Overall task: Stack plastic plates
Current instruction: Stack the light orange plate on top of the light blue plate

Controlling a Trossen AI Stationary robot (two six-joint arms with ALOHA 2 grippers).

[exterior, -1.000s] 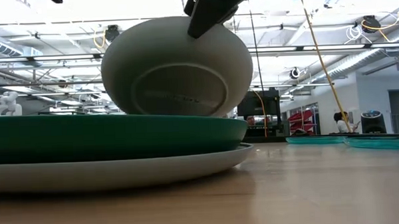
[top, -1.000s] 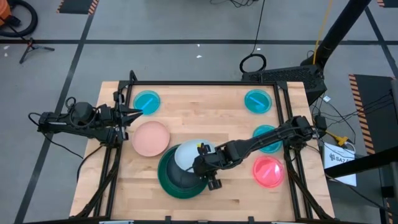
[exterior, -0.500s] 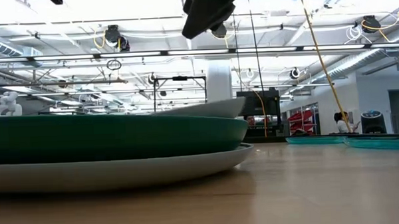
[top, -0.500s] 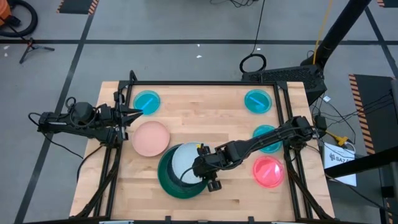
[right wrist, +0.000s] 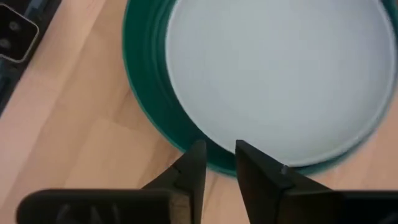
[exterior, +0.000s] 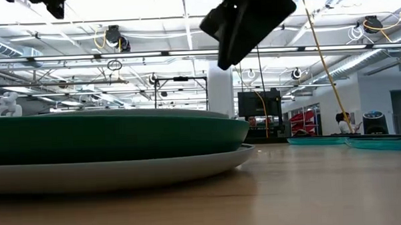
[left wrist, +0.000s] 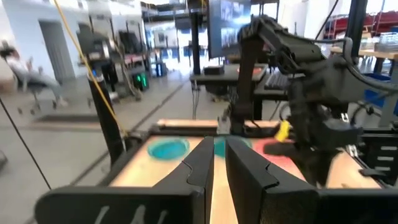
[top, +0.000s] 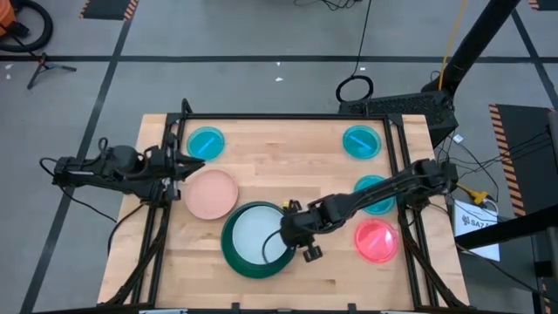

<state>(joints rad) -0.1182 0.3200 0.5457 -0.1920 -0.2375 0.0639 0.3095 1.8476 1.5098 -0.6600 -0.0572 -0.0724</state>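
Pale blue-white plate [top: 255,235] flat inside dark green plate [top: 229,251]; I count three cyan, one salmon, one pink-red. Right gripper [top: 295,246] parted, empty.

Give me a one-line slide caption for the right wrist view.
Right gripper hovers empty over the rim of the dark green plate, with the pale blue-white plate nested inside it.

No text, label, brand, number or sign can be read in full in any of the views. A white tag [top: 480,221] lies on the floor just off the desk's right edge and carries dark print, but the print is too small to make out in full.
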